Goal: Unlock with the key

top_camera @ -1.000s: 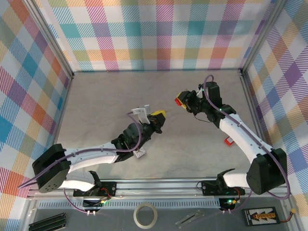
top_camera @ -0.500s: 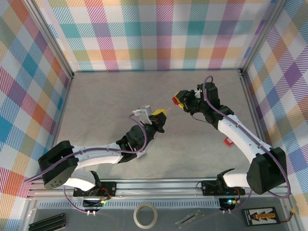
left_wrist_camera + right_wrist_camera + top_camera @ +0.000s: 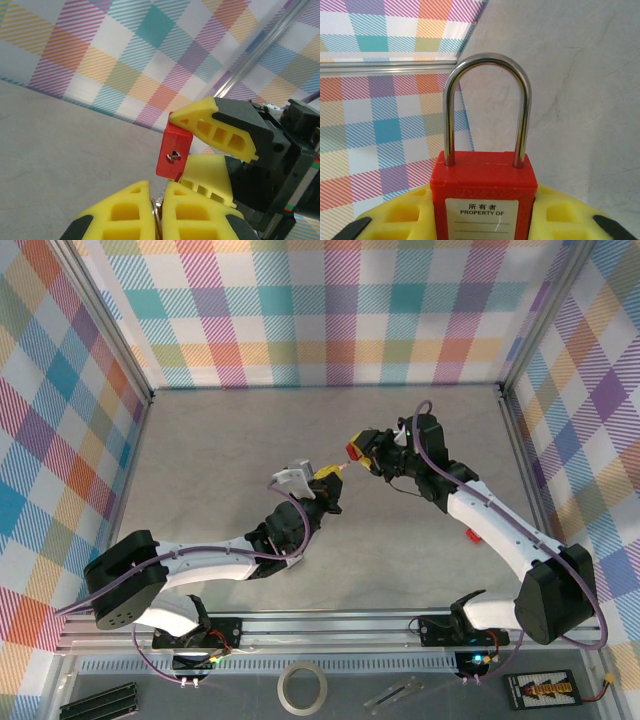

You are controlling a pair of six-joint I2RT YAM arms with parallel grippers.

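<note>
Enclosing grey tabletop (image 3: 220,450), plaid walls (image 3: 330,310)

Grey speckled tabletop (image 3: 220,460), pastel plaid walls (image 3: 330,310), aluminium corner posts (image 3: 110,330), even light

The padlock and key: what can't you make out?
Left wrist view: the key is a metal sliver; pads of the left claw hide the rest.
Right wrist view: the padlock has its label cut by the bottom edge.
Top view: key-padlock contact too small to judge.
</note>
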